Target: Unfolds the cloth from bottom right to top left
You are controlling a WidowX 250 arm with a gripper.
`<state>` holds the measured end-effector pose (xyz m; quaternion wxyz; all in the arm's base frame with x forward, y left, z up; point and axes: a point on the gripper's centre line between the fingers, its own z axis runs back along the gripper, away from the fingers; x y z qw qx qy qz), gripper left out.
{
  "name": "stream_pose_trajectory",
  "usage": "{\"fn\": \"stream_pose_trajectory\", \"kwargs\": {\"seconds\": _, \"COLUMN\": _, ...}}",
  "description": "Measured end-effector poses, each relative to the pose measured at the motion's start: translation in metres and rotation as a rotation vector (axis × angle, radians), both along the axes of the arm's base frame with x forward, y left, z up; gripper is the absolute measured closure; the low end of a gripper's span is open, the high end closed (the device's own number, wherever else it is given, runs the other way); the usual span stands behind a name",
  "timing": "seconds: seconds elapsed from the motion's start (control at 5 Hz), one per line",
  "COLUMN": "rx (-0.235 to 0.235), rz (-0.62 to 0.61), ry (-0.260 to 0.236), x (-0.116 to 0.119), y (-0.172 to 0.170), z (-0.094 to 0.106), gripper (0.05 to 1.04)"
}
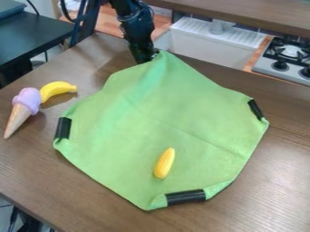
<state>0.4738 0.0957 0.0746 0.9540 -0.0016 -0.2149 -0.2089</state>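
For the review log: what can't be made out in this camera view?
All in the camera view:
- How the black two-finger gripper meets the green fabric cloth at its top corner: too small and dark.
- Brown wooden tabletop beneath the cloth: hidden by the cloth.
- Upper part of the black robot arm: cut off by the top edge.
- Rest of the silver toy stove: cut off by the right edge.

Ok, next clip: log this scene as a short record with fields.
cloth: green cloth, spread over the brown table
strips: black strips at its left, bottom and right edges
on cloth: yellow corn-shaped toy, lower part
gripper: black gripper, at the cloth's top corner
picture left: toy banana, ice cream cone
behind: white sink, stove
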Motion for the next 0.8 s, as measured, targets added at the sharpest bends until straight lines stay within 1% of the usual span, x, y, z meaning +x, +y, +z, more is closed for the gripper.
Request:
{"fn": "stream_pose_trajectory", "kwargs": {"seconds": 0.2, "rx": 0.014, "rz": -0.040, "ry": -0.005, "x": -0.001, "y": -0.002, "z": -0.005, "gripper": 0.870}}
{"fn": "stream_pose_trajectory", "kwargs": {"seconds": 0.4, "rx": 0.037, "rz": -0.045, "ry": -0.013, "x": -0.005, "y": -0.001, "z": -0.001, "gripper": 0.617}}
{"fn": "stream_pose_trajectory", "kwargs": {"seconds": 0.6, "rx": 0.039, "rz": -0.045, "ry": -0.051, "x": -0.006, "y": -0.002, "z": 0.015, "gripper": 0.314}}
{"fn": "stream_pose_trajectory", "kwargs": {"seconds": 0.8, "rx": 0.008, "rz": -0.052, "ry": -0.088, "x": -0.008, "y": -0.007, "z": 0.038, "gripper": 0.094}}
